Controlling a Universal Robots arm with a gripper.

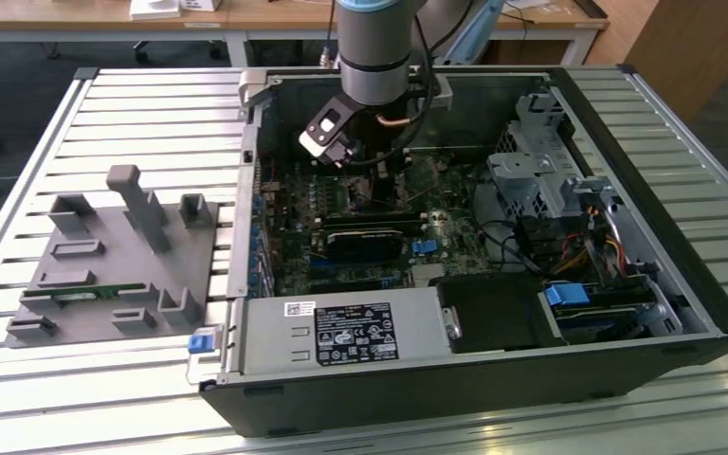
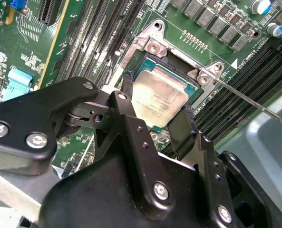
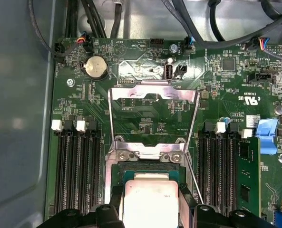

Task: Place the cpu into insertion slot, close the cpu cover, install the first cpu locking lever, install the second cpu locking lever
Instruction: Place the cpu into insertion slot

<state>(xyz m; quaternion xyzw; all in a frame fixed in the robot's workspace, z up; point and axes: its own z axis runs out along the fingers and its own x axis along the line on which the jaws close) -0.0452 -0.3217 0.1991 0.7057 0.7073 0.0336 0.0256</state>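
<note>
At the exterior view's left a grey fixture block (image 1: pixel 118 256) is lying on the slatted table (image 1: pixel 23 142). Toward the exterior view's right the arm (image 1: pixel 377 47) is reaching down into the open computer case (image 1: pixel 667 218). In both wrist views the gripper (image 2: pixel 158 102) is clamping the cpu (image 2: pixel 160 95) by two edges, right at the insertion slot (image 2: pixel 176 69). The cpu cover (image 3: pixel 131 92) is lying flipped open beyond the slot.

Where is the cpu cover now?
In the first wrist view the cpu cover stands open beyond the cpu and the insertion slot, between the two banks of memory slots.
</note>
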